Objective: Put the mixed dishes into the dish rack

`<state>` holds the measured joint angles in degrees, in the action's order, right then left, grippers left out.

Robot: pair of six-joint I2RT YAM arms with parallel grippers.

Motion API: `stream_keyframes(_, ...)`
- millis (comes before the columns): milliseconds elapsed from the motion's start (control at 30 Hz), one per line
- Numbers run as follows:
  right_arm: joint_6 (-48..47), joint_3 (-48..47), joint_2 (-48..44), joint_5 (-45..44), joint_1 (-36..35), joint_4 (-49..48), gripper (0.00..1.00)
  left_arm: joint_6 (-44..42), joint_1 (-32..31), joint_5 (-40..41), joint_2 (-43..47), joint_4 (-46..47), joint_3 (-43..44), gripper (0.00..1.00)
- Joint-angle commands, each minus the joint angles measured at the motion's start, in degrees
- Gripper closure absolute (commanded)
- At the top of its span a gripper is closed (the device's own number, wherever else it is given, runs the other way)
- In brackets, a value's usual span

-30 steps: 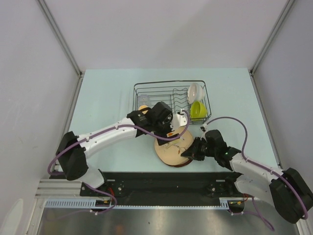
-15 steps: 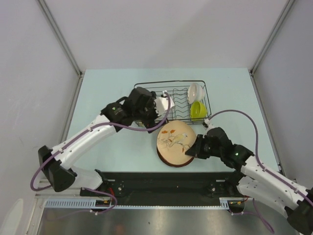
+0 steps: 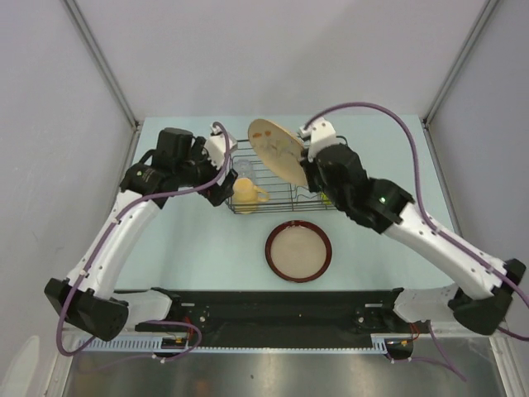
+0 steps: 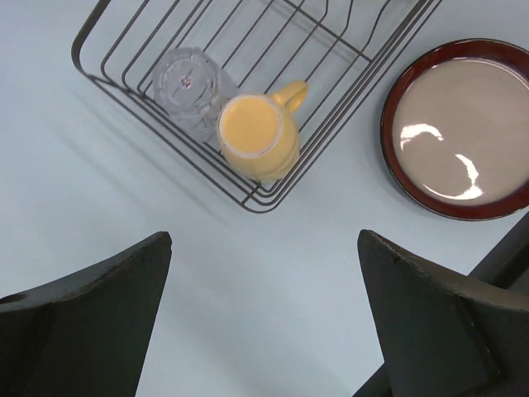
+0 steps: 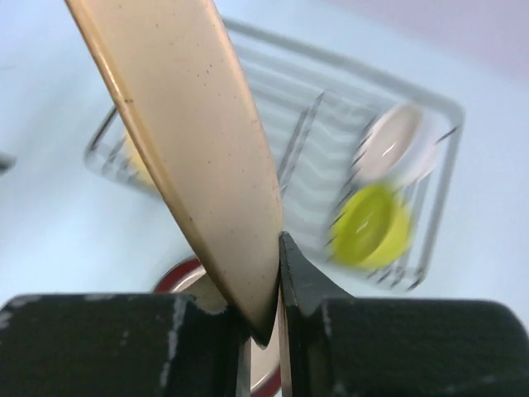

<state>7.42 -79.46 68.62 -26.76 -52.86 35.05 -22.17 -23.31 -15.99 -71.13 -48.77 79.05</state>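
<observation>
The leaf-pattern plate (image 3: pixel 277 149) hung on edge above the dish rack (image 3: pixel 281 208), clear of the wires and tilted, its face turned toward the rack's left end. My right claw (image 5: pixel 266 318) was closed nearly all the way on its lower rim, a finger on each face. In the rack below, the yellow-orange mug (image 4: pixel 252 136) and clear glass (image 4: pixel 188 83) sat side by side in the near left corner, while the white bowl (image 5: pixel 395 142) and lime-green bowl (image 5: pixel 370 225) leaned at the right end. That left the middle prongs free. The dark-rimmed plate (image 3: pixel 297 251) lay flat on the table (image 3: pixel 182 240) just in front of the rack, not yet loaded. My left claw (image 4: pixel 260 248) hovered wide open and empty over the table off the rack's left corner. Step in hand, as I judged it: slotting the first plate. The next move called for bringing it closer to upright, lining its edge with a gap between prongs, lowering until the wires carried it, then releasing.
</observation>
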Motion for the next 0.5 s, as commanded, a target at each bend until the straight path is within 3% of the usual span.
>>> stream_keyframes(0, -25.75, -9.65, 7.56, -8.57, 5.22, -21.99, 1.0, 1.61, 4.93, -7.12, 2.14, -0.71, -2.48, 0.0)
stream_keyframes(133, -46.03, -7.56, 11.79, -8.56, 6.98, -37.13, 1.0, 2.4, 8.72, -10.72, 1.26, 0.52, -4.42, 0.0)
stream_keyframes(233, -52.93, -6.33, 15.75, -9.62, 9.09, -41.19, 1.0, 3.62, 9.6, -12.13, -0.49, 1.31, -5.13, 0.0)
stream_keyframes(467, -63.23, 5.71, 13.47, 1.26, 15.68, -48.22, 1.0, 5.12, 9.69, -12.22, -3.92, 2.89, -5.48, 0.0)
